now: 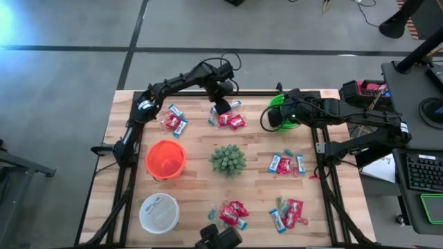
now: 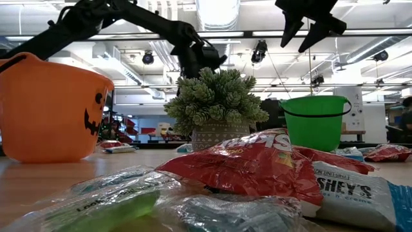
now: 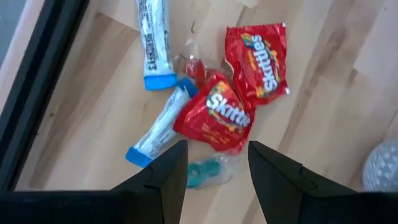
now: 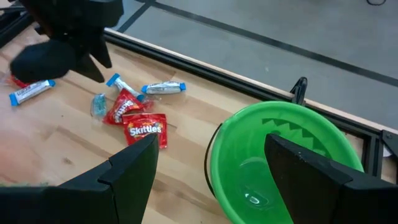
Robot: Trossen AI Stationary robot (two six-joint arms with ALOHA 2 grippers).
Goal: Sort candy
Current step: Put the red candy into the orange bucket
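Observation:
Candy lies in several piles on the wooden table (image 1: 194,187): red Skittles packets, blue-and-white bars and small teal pieces. My left gripper (image 1: 221,106) hovers open above the far middle pile (image 1: 229,120). In its wrist view the gripper (image 3: 217,165) has a teal piece (image 3: 204,173) between its fingertips' lines, and two red packets (image 3: 236,93) and two bars (image 3: 157,37) lie beyond. My right gripper (image 1: 284,111) hangs open over the green bucket (image 4: 286,155), high above its rim in the low view (image 2: 310,26). The bucket is empty.
An orange pumpkin bucket (image 1: 165,158) and a white bowl (image 1: 158,212) stand on the table's left half. A spiky green plant (image 1: 228,159) sits in the middle. Other candy piles lie at far left (image 1: 173,122), right (image 1: 286,164) and along the near edge (image 1: 232,212) (image 1: 287,213).

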